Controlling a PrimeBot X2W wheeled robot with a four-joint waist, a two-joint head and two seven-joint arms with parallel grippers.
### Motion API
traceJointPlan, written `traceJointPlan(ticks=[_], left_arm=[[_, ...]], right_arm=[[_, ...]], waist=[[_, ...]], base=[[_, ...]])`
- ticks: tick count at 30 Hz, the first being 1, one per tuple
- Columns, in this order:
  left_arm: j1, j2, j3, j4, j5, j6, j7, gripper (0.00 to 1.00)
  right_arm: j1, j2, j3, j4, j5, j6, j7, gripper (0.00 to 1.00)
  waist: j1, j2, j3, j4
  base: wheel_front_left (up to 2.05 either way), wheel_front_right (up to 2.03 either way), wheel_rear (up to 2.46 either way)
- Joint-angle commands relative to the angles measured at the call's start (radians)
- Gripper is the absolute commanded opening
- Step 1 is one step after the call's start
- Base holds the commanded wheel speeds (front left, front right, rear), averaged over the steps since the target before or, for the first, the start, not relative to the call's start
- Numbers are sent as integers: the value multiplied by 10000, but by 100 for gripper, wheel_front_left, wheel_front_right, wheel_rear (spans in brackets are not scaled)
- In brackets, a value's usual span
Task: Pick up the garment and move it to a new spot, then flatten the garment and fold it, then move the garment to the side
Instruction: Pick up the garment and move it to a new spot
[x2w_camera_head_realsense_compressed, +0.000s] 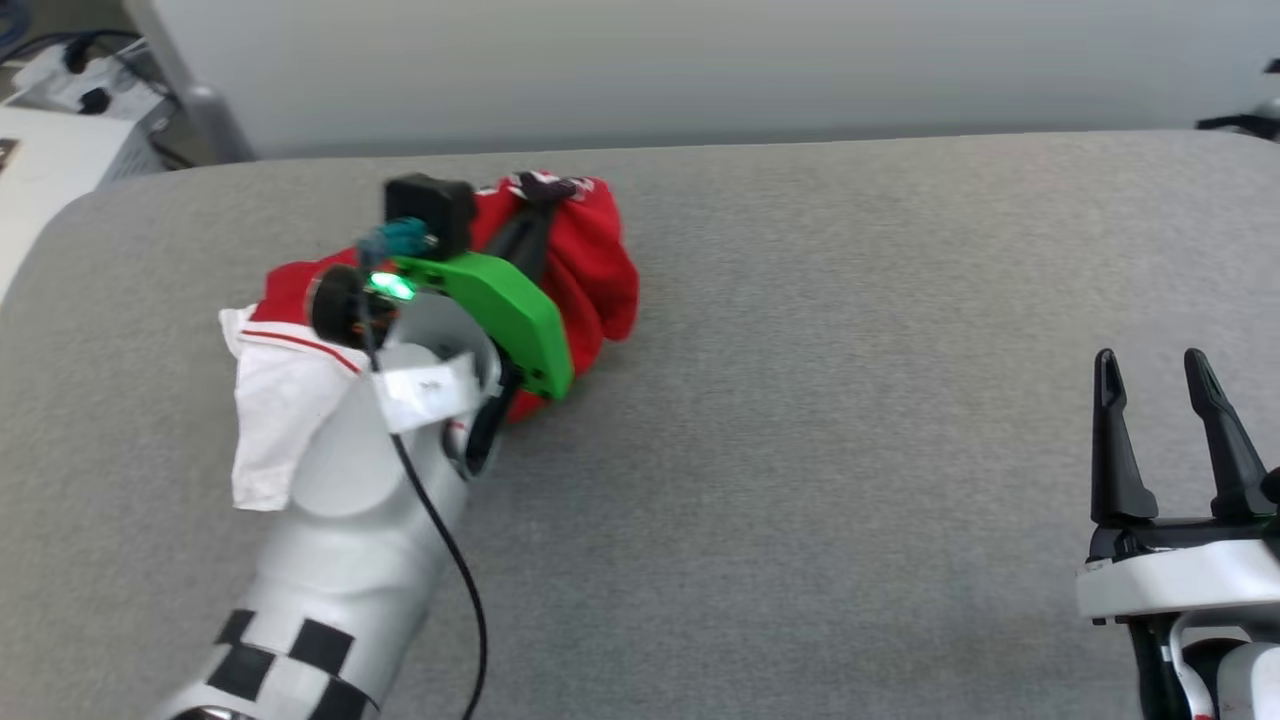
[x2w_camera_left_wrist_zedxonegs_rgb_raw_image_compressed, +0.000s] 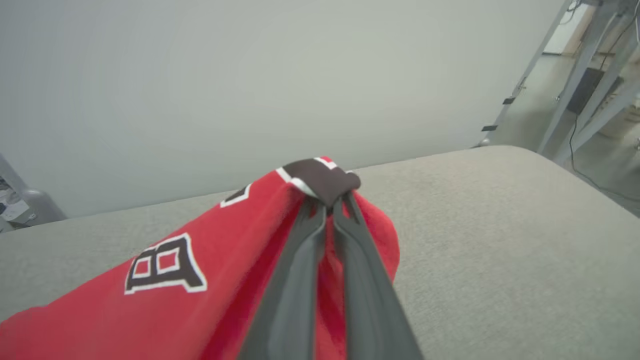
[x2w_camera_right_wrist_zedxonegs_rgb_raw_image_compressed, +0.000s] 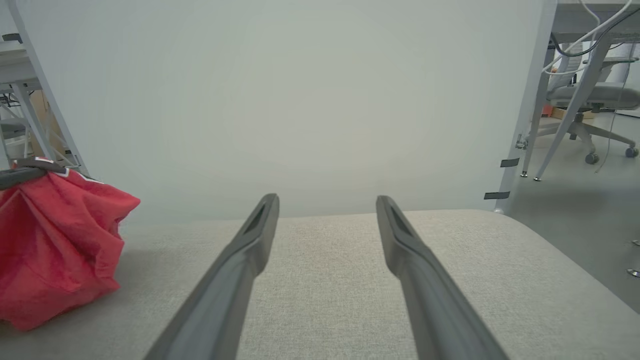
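The garment (x2w_camera_head_realsense_compressed: 590, 265) is a red shirt with a white sleeve, bunched at the far left of the grey table (x2w_camera_head_realsense_compressed: 800, 450). My left gripper (x2w_camera_head_realsense_compressed: 545, 195) is shut on a fold near its top and holds that part lifted. In the left wrist view the two dark fingers (x2w_camera_left_wrist_zedxonegs_rgb_raw_image_compressed: 300, 250) pinch a black, white-edged patch of the garment (x2w_camera_left_wrist_zedxonegs_rgb_raw_image_compressed: 165, 280), whose red cloth drapes down to the left. My right gripper (x2w_camera_head_realsense_compressed: 1160, 375) stands open at the lower right, apart from the cloth. The right wrist view has the garment (x2w_camera_right_wrist_zedxonegs_rgb_raw_image_compressed: 55, 240) hanging at its left, past the open right gripper (x2w_camera_right_wrist_zedxonegs_rgb_raw_image_compressed: 325, 205).
A pale wall panel (x2w_camera_head_realsense_compressed: 700, 60) runs behind the table's far edge. White equipment with cables (x2w_camera_head_realsense_compressed: 60, 110) sits beyond the far left corner. Metal frame legs and an office chair (x2w_camera_right_wrist_zedxonegs_rgb_raw_image_compressed: 590, 100) stand on the floor past the table's right end.
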Motion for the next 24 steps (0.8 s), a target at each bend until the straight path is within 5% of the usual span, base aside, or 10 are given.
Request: traceJointPlan(ticks=[1,10,22,23,24], left_arm=[[245,-125,-269,-324,-162,-90,79,0],[1802,-467,-2230,-2324,-804,-97,750,0],[3112,-352,-3193,-2152,-543,40,1090,0],[3122,-356,-3228,-2150,-523,39,1034,10],[3134,-360,-3267,-2131,-512,36,999,44]], right_arm=[[123,-23,-69,-86,79,-7,25,100],[67,-23,-327,-198,369,-7,-94,100],[-436,-22,-251,-16,302,-7,-228,100],[-456,-22,-245,16,277,-7,-225,100],[-470,-22,-235,51,231,-7,-220,100]], waist=[[0,0,71,-829],[0,0,1122,-1170],[0,0,1803,-563],[0,0,1756,-509],[0,0,1671,-444]], base=[[0,0,0],[0,0,0],[0,0,0],[0,0,0],[0,0,0]])
